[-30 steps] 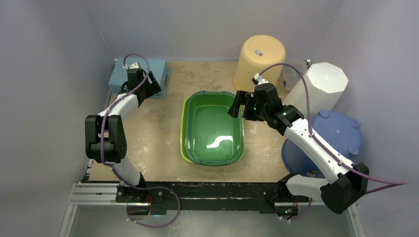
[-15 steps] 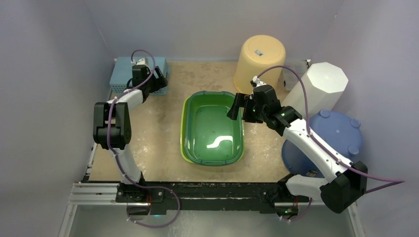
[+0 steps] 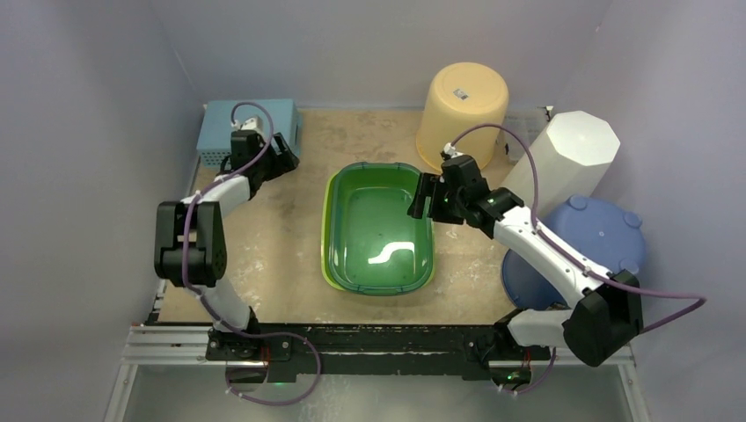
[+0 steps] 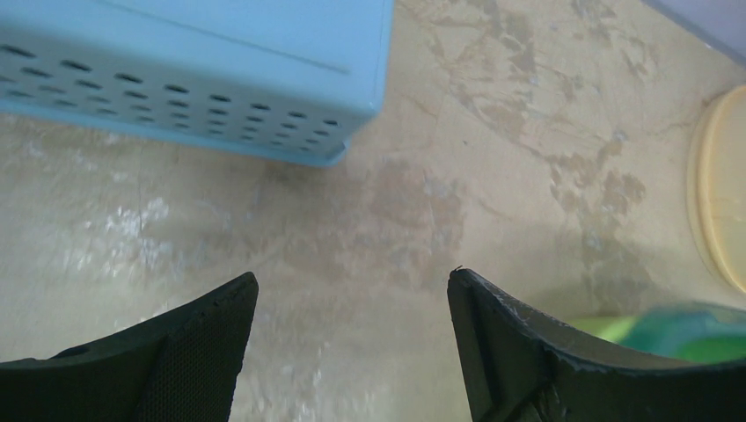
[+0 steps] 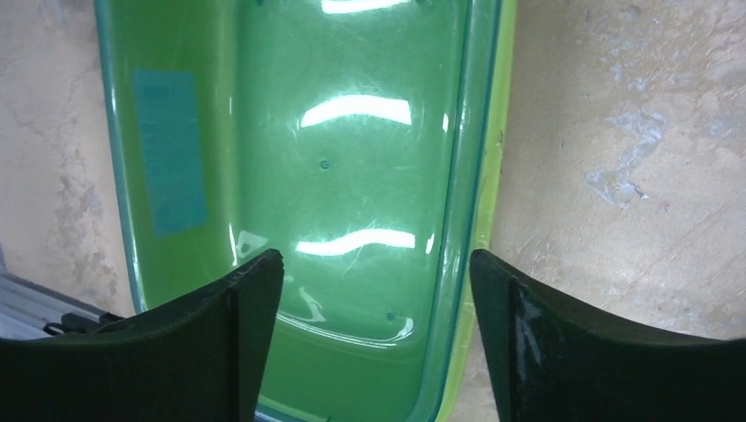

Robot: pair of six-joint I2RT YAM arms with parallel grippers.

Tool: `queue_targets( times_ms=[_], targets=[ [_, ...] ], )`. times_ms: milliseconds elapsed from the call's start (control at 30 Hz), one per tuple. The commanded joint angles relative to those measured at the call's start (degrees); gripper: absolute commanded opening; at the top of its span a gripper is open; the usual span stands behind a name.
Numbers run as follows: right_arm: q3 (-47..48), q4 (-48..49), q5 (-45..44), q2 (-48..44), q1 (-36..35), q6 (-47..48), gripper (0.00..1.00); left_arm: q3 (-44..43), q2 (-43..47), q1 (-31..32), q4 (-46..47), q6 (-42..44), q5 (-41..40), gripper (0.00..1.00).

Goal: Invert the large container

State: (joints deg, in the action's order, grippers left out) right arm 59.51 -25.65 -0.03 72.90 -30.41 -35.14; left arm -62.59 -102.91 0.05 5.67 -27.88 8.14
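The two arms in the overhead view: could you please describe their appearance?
The left arm and right arm have white links and black joint housings; a purple cable loops along each. The left gripper and right gripper each have two black, tapered fingers.

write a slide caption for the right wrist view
Right arm's open fingers poised above the green container, open side up on the table
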Motion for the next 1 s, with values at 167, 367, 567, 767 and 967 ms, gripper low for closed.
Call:
queue_targets(
  times_ms=[167,367,567,767,967],
  targets=[
    [-1.2,3.2,-1.1,4.5,0.0,-0.2,0.62,12.5,20.6,-0.1,-0.7,-2.8,6.9,0.77],
    [-2.3,5.5,-2.5,7.0,0.0,0.5,0.54,19.2,28.7,-0.1,-1.7,-5.0,11.5,0.77],
    [-3.4,6.1,-2.7,7.9,-0.1,1.0,0.53,21.8,34.6,0.4,-3.9,-6.8,14.6,0.77],
    [-1.4,4.2,-3.8,5.7,-0.3,0.7,0.5,22.5,39.5,2.0,-7.3,-8.1,16.2,0.77],
    [-0.8,2.1,-10.4,-1.5,-0.2,-1.5,0.56,21.6,39.3,7.0,-7.5,-8.1,16.0,0.77]
  ],
)
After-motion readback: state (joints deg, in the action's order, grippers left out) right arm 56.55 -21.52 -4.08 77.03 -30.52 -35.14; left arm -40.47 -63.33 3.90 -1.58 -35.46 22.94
